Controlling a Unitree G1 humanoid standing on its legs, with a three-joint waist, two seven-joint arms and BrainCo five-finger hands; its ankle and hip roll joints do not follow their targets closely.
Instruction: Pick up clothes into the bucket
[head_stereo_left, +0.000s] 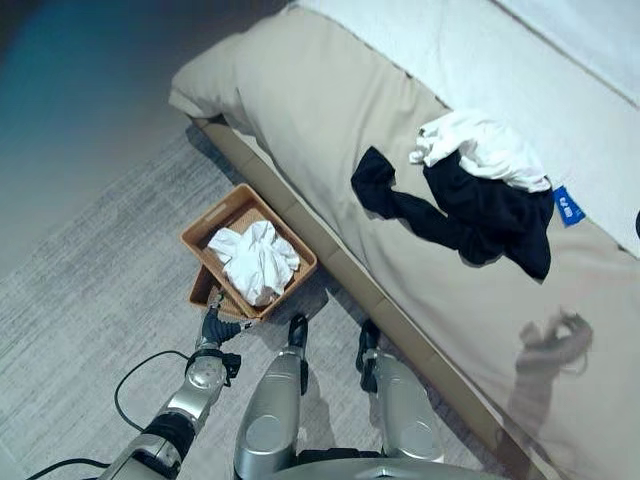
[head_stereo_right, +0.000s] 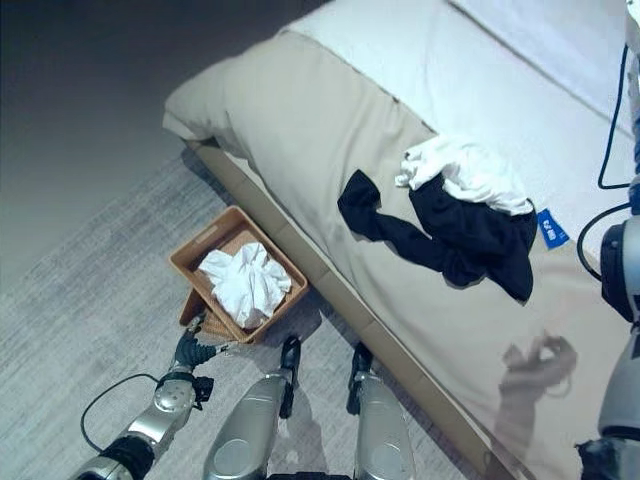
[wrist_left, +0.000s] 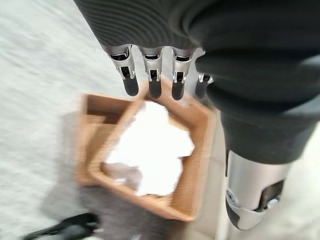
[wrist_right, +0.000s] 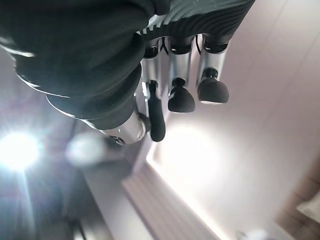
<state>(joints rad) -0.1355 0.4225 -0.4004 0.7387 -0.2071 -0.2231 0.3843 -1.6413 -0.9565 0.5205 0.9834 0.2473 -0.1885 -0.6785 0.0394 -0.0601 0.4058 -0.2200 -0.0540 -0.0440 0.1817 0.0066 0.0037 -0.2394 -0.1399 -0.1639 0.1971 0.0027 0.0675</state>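
Progress looks partial to me. In the left eye view a white garment already lies bunched in the basket, which sits just past my left hand. Well beyond that hand, up on the bed, a dark garment sprawls with a white top crumpled over its far edge; both are left to collect, I judge.

From the right eye view, the same pile sits apart from the basket, the dark cloth spread loose with one sleeve trailing toward it.

My left wrist view shows the fingers straight and relaxed, holding nothing, hanging over the basket rim with the white cloth below them.

In the right wrist view my right hand looks relaxed and empty, I think, raised towards what seems a ceiling.
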